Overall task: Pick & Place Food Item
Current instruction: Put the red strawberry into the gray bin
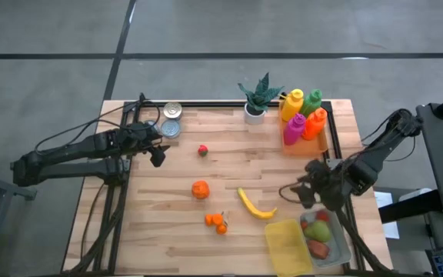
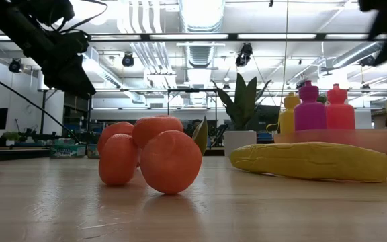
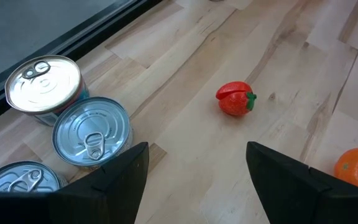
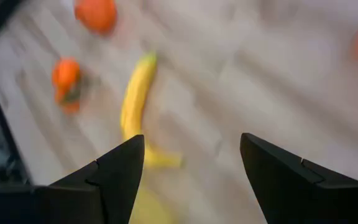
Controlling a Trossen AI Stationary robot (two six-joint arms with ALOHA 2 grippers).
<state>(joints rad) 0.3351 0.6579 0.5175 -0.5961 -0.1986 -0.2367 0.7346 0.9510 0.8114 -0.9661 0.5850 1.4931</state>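
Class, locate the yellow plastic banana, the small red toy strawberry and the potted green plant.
Yellow plastic banana (image 1: 254, 205): high view, middle of its curved body.
Small red toy strawberry (image 3: 235, 99): left wrist view, its red body.
Potted green plant (image 1: 255, 113): high view, white pot.

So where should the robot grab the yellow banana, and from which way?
Best around the banana's thick middle, coming straight down from above. It lies flat and curved on the table with bare wood along both long sides, so the jaws could probably straddle it crosswise there.
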